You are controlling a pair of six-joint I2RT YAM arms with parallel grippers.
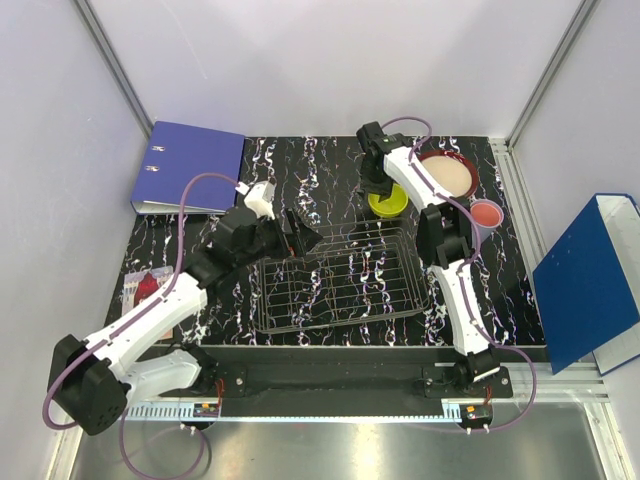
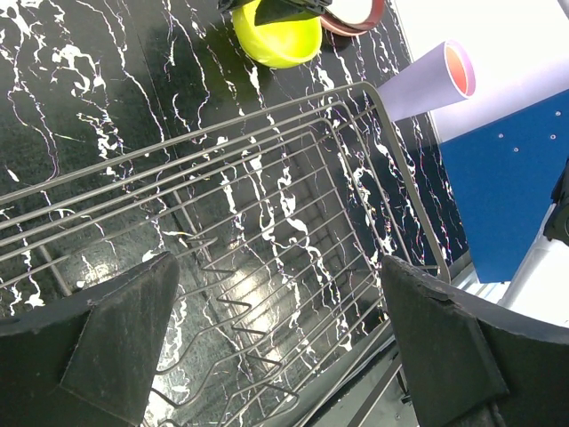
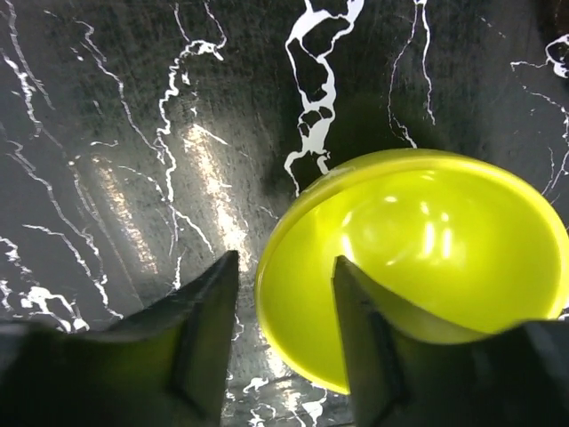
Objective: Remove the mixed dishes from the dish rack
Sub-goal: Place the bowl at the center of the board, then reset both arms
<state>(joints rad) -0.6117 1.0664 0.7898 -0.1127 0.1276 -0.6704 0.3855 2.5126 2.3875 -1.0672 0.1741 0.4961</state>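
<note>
The wire dish rack (image 1: 345, 320) stands in the middle of the table with no dishes in it. My left gripper (image 1: 300, 238) hovers open over its far-left corner; the left wrist view shows the gripper (image 2: 280, 276) wide open above the bare rack (image 2: 391, 133). The yellow-green bowl (image 1: 388, 200) sits on the table behind the rack. My right gripper (image 3: 286, 262) straddles the bowl's (image 3: 427, 258) rim, one finger inside and one outside with a gap. The dark-red-rimmed beige plate (image 1: 447, 175) and the lavender cup (image 1: 485, 213) stand at the back right.
A blue binder (image 1: 190, 165) lies at the back left and another (image 1: 590, 280) leans off the table's right edge. A reddish item (image 1: 147, 287) rests on a pale flat thing at the left edge. The enclosure walls stand close behind and beside the table.
</note>
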